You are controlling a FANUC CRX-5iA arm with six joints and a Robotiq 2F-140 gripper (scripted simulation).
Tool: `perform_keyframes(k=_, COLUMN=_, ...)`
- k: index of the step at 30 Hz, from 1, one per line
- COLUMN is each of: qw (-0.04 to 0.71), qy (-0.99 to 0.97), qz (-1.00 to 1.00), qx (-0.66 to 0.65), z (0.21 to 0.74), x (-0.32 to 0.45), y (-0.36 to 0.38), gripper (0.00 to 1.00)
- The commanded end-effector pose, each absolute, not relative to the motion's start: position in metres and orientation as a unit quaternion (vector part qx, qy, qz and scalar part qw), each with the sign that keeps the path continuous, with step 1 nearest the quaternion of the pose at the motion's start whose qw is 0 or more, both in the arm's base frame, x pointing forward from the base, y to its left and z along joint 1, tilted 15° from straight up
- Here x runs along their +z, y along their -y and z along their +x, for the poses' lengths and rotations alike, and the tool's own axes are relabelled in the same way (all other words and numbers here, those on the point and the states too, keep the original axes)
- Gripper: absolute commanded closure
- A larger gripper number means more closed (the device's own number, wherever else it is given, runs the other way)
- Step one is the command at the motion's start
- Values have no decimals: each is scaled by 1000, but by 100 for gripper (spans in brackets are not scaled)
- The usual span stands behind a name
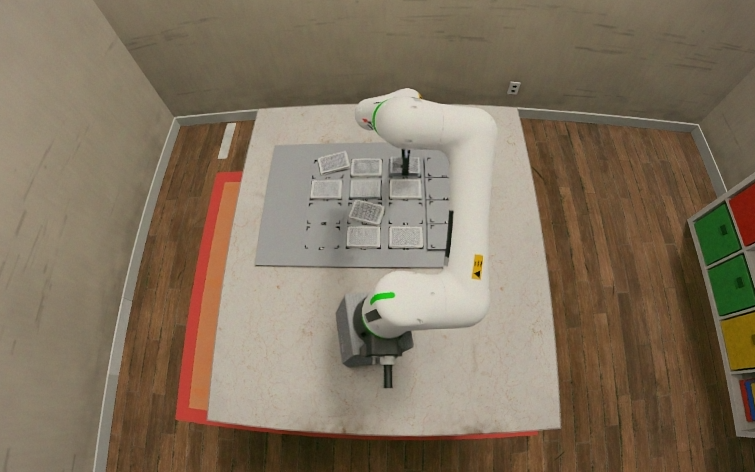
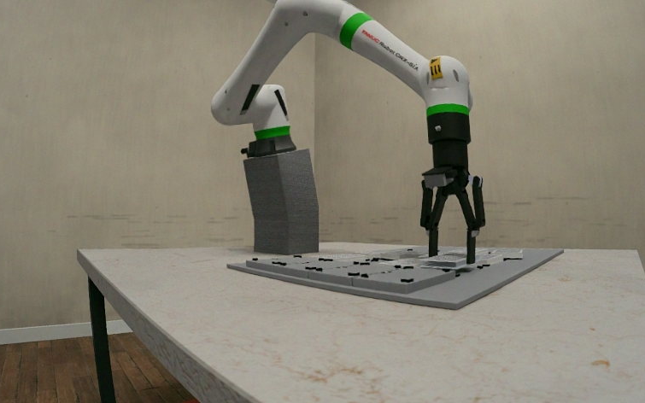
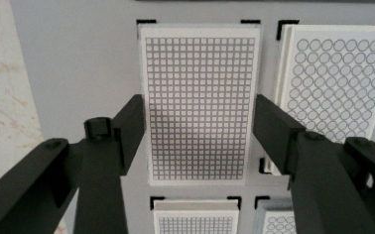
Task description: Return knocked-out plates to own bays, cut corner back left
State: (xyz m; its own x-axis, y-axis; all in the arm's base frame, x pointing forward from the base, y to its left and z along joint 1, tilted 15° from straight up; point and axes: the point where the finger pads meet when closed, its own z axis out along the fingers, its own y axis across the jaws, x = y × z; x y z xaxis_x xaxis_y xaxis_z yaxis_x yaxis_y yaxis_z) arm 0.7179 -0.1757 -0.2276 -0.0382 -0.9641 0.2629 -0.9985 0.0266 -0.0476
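My gripper (image 1: 404,167) (image 2: 451,253) (image 3: 197,111) is shut on a sealed 384-well plate (image 3: 198,74) (image 2: 446,259), one finger on each long side. The plate sits square between black corner pieces at the back row, third column of the grey deck (image 1: 286,205) (image 2: 465,294) (image 3: 79,59), low at deck level. A second 384-well plate (image 1: 333,161) lies askew at the back left bay. Another plate (image 1: 366,211) lies askew over the second-row, second-column bay.
Other plates sit square in their bays: one beside the held plate (image 1: 366,167) (image 3: 195,220), three in row 3 (image 1: 326,188) (image 1: 364,188) (image 1: 405,188), two in row 1 (image 1: 363,236) (image 1: 406,236). A 96-well plate (image 3: 334,79) lies close to the right finger. The arm's base (image 1: 368,340) stands at the front.
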Motion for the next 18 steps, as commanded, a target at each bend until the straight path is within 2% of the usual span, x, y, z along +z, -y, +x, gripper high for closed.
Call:
perform_keyframes(k=1, qw=78, qy=712, qz=689, qx=110, z=719, x=-227, y=176, gripper=90)
perform_keyframes(k=18, qw=78, qy=712, qz=689, qx=110, z=719, x=-231, y=177, gripper=90)
